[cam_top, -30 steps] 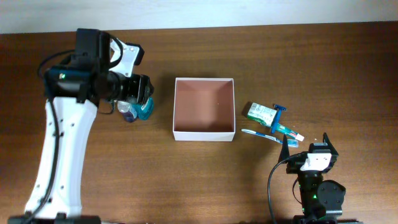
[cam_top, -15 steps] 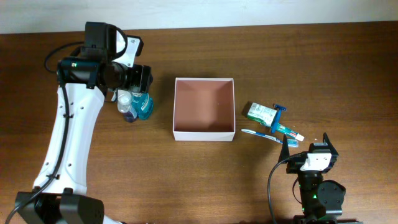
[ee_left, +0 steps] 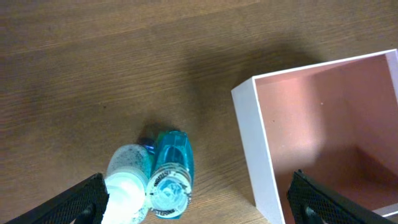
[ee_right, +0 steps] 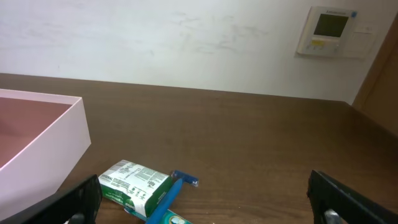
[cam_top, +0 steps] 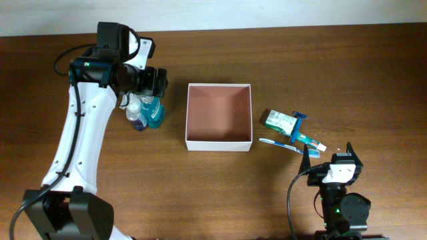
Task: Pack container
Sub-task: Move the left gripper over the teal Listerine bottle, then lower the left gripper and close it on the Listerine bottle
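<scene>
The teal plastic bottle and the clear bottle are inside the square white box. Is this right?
No. The teal plastic bottle and the clear bottle are on the brown wooden table, beside the square white box, not inside it; the overhead view shows this.

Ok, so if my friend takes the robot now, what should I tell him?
Left fingers: open, empty, over the two bottles.
Right fingers: open, empty, near the green box and toothbrush.
Container: mid-table, nothing inside.
The bottles stand to its left. The box, toothbrush and other small bits lie to its right.
Done: nothing packed.
Left: put everything in the container.
</scene>
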Robot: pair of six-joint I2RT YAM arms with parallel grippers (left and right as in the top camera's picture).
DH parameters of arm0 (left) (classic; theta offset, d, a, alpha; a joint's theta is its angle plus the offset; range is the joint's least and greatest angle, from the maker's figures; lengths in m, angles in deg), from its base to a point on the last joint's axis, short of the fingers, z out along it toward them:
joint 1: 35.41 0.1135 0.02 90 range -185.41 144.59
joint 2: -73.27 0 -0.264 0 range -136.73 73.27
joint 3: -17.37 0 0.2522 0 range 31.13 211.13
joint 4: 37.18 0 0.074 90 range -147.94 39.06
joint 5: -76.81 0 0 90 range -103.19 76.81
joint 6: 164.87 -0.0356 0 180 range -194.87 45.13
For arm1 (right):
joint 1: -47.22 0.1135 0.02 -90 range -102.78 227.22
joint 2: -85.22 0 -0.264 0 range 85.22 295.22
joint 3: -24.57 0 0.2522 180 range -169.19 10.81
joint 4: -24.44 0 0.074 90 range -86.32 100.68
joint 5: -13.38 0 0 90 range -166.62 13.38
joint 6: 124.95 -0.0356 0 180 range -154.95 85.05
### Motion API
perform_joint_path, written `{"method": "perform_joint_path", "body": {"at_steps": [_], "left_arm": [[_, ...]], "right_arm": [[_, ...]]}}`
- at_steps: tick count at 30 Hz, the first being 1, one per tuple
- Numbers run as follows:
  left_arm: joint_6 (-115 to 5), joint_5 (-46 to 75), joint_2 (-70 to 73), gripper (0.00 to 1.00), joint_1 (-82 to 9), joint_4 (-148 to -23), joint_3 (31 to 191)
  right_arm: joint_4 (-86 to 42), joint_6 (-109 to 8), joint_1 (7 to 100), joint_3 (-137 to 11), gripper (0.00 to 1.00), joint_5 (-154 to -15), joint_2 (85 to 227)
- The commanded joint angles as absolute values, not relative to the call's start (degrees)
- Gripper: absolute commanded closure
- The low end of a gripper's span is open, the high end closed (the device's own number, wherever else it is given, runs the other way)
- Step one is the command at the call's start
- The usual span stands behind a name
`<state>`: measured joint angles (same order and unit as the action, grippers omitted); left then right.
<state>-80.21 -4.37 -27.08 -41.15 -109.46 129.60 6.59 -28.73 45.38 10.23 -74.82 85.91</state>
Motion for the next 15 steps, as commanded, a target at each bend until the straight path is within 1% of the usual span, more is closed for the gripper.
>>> {"method": "perform_joint_path", "body": {"at_steps": [1,4,9,15], "left_arm": [[-80.12,-7.17,-27.76,0.07,-41.28,-109.24,130.59],[-80.1,-7.22,-28.57,0.07,-41.28,-109.26,130.54],[-80.1,-7.04,-30.75,0.1,-41.32,-109.46,130.54],[-80.1,-7.06,-32.96,0.11,-41.32,-109.46,130.54]], "right_arm": [[6.1,-28.75,44.98,10.49,0.02,-74.91,85.54],[6.1,-28.75,44.98,10.49,0.02,-74.91,85.54],[6.1,-28.75,44.98,10.49,0.01,-74.91,85.54],[6.1,-28.75,44.98,10.49,0.01,-74.91,85.54]]}}
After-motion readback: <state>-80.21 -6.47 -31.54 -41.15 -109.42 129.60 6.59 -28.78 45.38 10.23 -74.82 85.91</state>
